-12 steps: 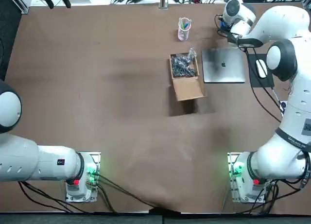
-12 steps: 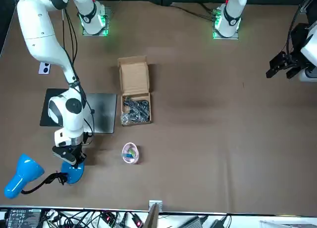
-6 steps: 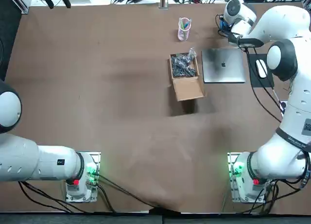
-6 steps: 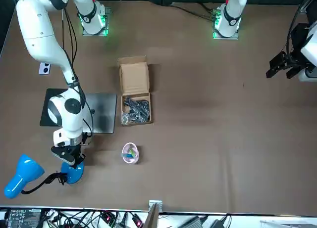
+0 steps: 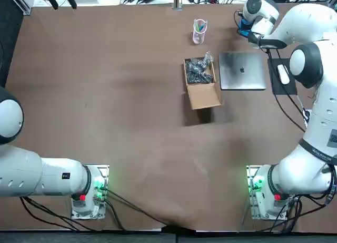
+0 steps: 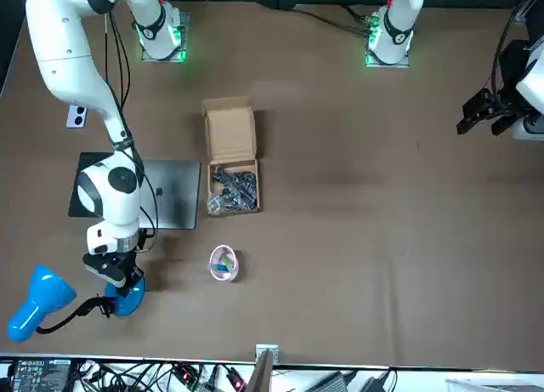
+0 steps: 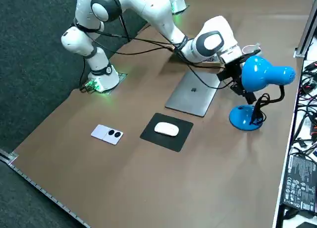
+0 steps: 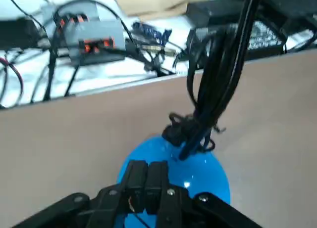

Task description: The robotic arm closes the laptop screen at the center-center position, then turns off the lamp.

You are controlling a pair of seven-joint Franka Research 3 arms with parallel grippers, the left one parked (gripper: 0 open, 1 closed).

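The silver laptop (image 5: 242, 70) lies shut and flat on the brown table, also seen in the front view (image 6: 168, 205) and the side view (image 7: 194, 92). Past it, near the far edge, stands the blue lamp: round base (image 6: 127, 298), cable-like neck and head (image 7: 265, 72). My right gripper (image 8: 150, 167) hangs just above the lamp base (image 8: 210, 177) with its two black fingers pressed together and nothing between them. From the front the gripper (image 6: 117, 271) overlaps the upper rim of the base. From above the gripper (image 5: 245, 25) hides most of the base.
An open cardboard box (image 5: 200, 83) of dark parts sits left of the laptop, and a pink cup (image 5: 199, 31) stands beyond it. A white mouse (image 7: 167, 129) rests on a black pad, with a small white device (image 7: 108, 134) nearby. Cables and electronics crowd the far edge.
My right gripper has shifted toward the far edge of the table and now sits over the lamp base. The laptop and lamp have not moved.
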